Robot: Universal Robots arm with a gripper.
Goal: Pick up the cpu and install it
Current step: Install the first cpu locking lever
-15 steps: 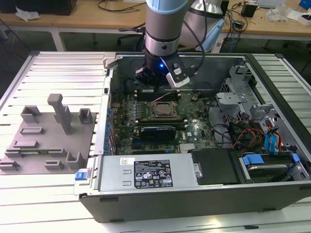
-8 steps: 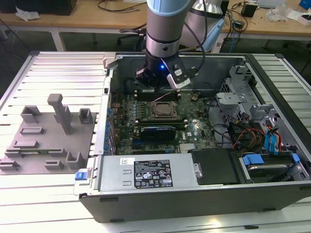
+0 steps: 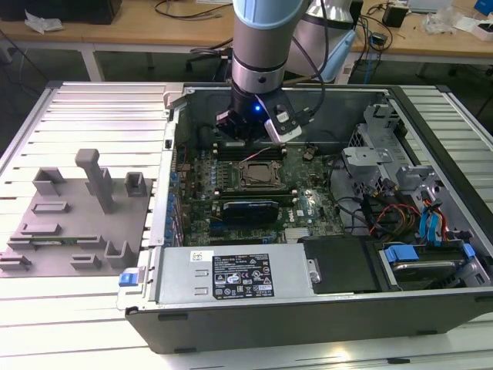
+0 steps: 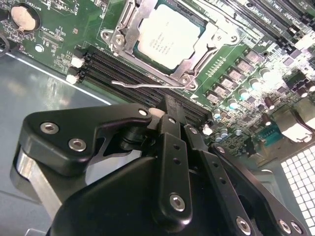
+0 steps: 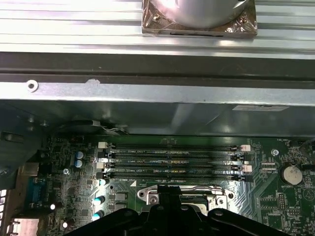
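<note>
Fingers (image 4: 170, 142) closed together and empty, we hover over black memory slots (image 4: 123, 71) beside the silvery-white square cpu (image 4: 170, 35), seated in its metal socket frame (image 4: 118, 34). A thin wire lever (image 4: 147, 84) lies between them. The grey steel case wall (image 5: 147, 115) stands close by.

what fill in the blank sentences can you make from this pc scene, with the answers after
1. The cpu lies in the ___ frame on the motherboard.
2. The motherboard below the gripper is coloured ___.
3. In the exterior view, the grey tray sits on the ___ of the computer case.

Missing words: socket; green; left
</note>
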